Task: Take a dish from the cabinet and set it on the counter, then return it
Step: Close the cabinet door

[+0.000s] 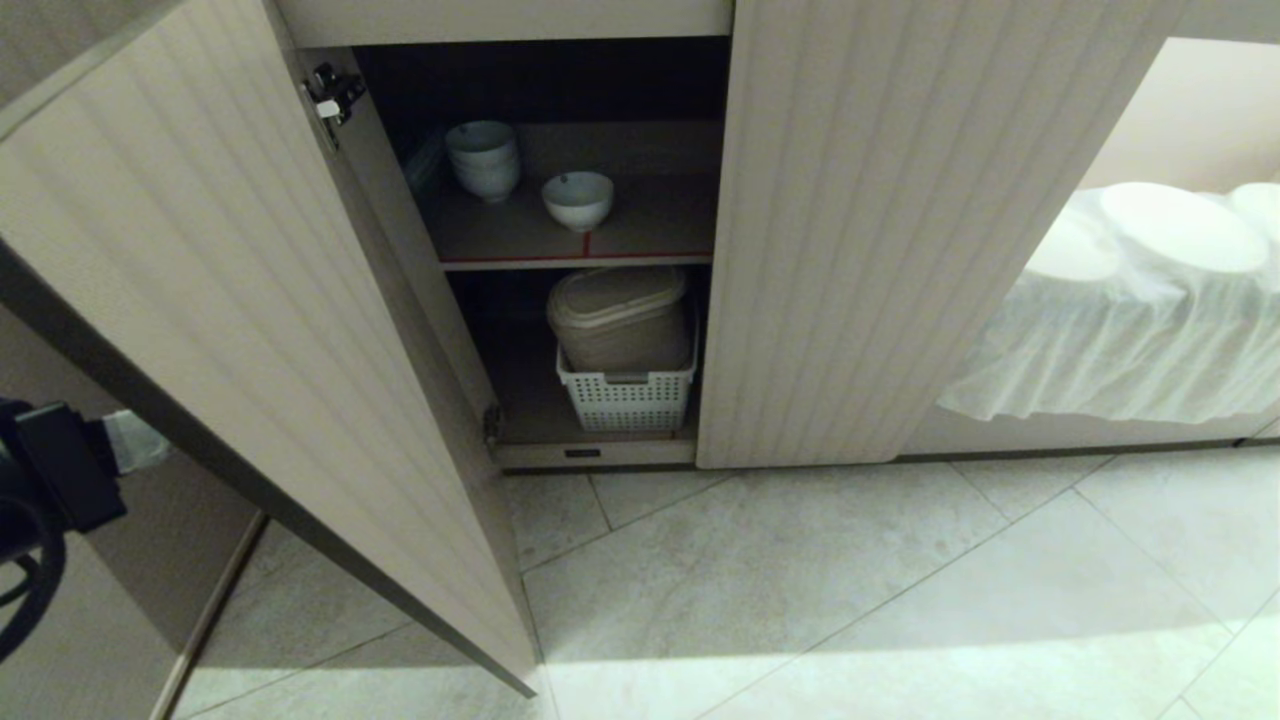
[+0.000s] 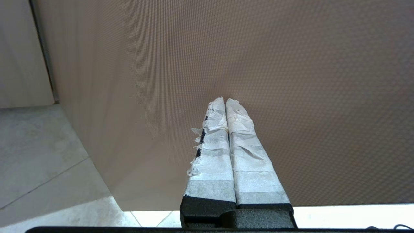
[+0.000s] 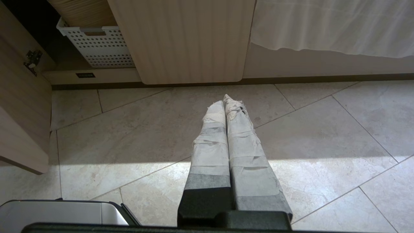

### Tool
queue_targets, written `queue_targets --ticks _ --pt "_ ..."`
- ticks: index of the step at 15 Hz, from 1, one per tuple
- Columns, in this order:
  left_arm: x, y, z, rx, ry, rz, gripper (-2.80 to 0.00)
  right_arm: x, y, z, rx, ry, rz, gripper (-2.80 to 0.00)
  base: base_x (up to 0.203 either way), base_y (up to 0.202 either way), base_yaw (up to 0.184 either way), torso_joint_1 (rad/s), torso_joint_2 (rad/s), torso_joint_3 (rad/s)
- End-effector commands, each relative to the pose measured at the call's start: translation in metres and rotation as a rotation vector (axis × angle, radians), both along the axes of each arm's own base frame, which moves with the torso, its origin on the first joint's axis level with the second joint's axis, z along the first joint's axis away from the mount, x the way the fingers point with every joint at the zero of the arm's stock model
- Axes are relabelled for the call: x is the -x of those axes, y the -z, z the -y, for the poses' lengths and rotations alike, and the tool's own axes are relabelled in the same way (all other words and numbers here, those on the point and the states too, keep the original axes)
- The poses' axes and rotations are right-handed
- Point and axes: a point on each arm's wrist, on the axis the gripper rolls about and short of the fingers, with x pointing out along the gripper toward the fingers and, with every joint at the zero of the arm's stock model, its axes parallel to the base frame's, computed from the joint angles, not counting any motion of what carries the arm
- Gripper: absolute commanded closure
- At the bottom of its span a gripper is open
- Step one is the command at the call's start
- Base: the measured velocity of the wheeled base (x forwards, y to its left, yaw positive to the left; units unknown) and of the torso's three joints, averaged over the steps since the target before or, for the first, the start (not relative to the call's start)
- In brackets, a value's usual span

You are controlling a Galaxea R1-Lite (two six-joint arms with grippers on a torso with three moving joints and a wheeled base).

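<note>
The dish (image 1: 578, 200), a small white bowl, stands upright on the cabinet's upper shelf (image 1: 650, 250), which is edged in red tape. It is just right of a stack of similar bowls (image 1: 483, 160). The cabinet's left door (image 1: 250, 300) stands swung open and the right door (image 1: 880, 230) is closed. My left gripper (image 1: 138, 445) pokes out at the far left, behind the open door. In its wrist view the left gripper (image 2: 225, 100) is shut and empty, close to a flat brown panel (image 2: 258, 48). My right gripper (image 3: 228, 100) hangs shut and empty over the floor tiles. The counter is out of view.
On the lower shelf a white perforated basket (image 1: 627, 400) holds a beige lidded container (image 1: 620, 315). A white cloth (image 1: 1130, 330) drapes an opening right of the cabinet. The open door's lower corner (image 1: 520, 680) juts over the tiled floor (image 1: 850, 580).
</note>
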Motion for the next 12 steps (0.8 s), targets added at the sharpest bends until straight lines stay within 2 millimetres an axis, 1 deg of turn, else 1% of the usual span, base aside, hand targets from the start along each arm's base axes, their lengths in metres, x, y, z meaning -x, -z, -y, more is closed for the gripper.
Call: queue_targets --ticks 1,7,12 --pt "-0.009 0.002 0.002 0.003 0.02 -0.02 0.0 0.0 0.0 0.0 0.0 -0.001 0.001 0.0 0.0 0.0 0.0 0.0 0.0 0.0" --pt "-0.022 0.002 0.006 0.001 0.047 -0.019 0.0 0.0 0.0 0.0 0.0 0.0 -0.001 0.0 0.0 0.0 0.0 0.0 0.0 0.0" --pt "-0.04 -0.001 0.006 0.001 0.047 -0.013 0.0 0.0 0.0 0.0 0.0 0.0 0.0 0.0 0.0 0.0 0.0 0.0 0.0 0.0"
